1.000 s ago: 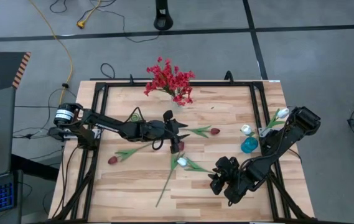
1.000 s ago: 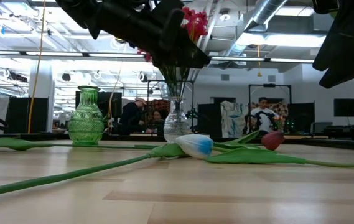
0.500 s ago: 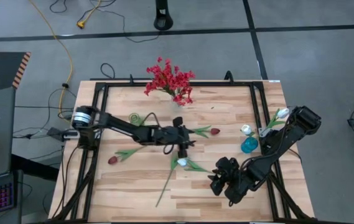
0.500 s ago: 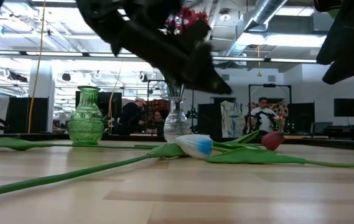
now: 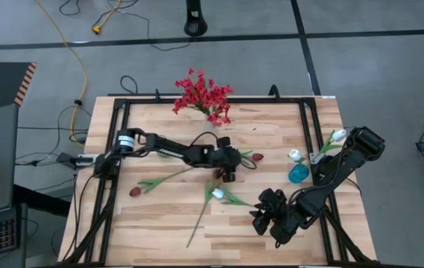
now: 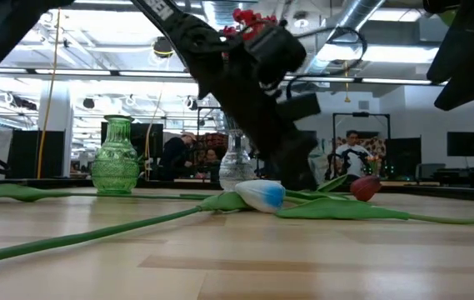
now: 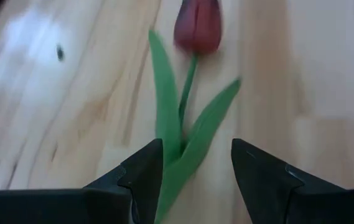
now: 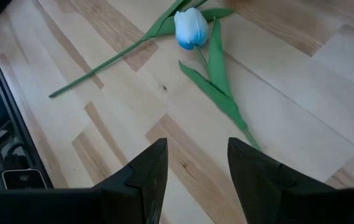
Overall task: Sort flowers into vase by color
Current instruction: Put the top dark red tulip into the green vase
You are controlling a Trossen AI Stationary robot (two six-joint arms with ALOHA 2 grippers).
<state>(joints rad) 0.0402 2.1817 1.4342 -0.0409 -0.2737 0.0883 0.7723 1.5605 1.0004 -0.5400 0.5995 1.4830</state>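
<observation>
A dark maroon tulip [image 5: 257, 157] lies flat on the table right of centre. My left gripper [image 5: 232, 170] is open and low over its stem end. In the left wrist view its fingers stand on either side of the tulip's green leaves [image 7: 186, 140], below the bud [image 7: 198, 26]; I see no touch. A white tulip [image 5: 217, 193] lies near the middle, and also shows in the right wrist view [image 8: 191, 28]. A second maroon tulip [image 5: 135, 191] lies at the left. My right gripper [image 5: 258, 217] is open and empty at the near right.
A clear vase with red sprays [image 5: 204, 97] stands at the far edge. A blue vase [image 5: 298, 174] at the right holds two white tulips [image 5: 295, 155]. A green glass vase [image 6: 117, 158] stands far left in the low view. People show in the room beyond.
My left gripper has gone toward the table's right edge and down, from mid-table to the maroon tulip's stem end. The flowers have stayed where they were.
</observation>
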